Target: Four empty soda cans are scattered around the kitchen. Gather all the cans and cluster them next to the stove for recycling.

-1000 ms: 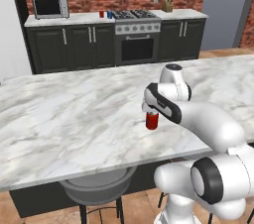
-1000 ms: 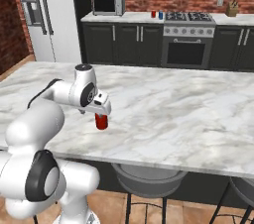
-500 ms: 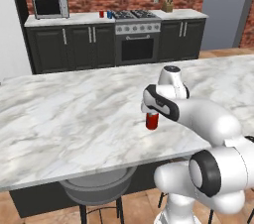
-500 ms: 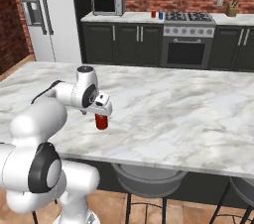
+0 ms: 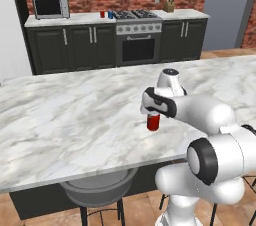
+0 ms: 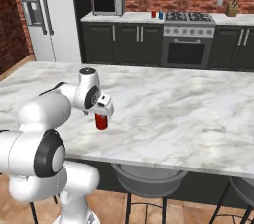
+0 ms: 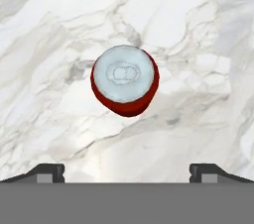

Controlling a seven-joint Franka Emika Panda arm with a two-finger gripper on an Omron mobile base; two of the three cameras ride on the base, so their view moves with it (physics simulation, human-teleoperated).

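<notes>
The arm has shifted lately: the claw (image 7: 127,171) stays spread above the red can (image 7: 125,79), at 12 o'clock, ungrasped.

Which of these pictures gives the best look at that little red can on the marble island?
The hand view: it looks straight down on the red can, showing its silver top and the open end effector around it. Both base views show the can's side, standing upright, small and partly under the arm.

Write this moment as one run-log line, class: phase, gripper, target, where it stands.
phase: approach from above | gripper: open, nothing held | target: red soda can, upright | location: marble island counter | two cans by stove
</notes>
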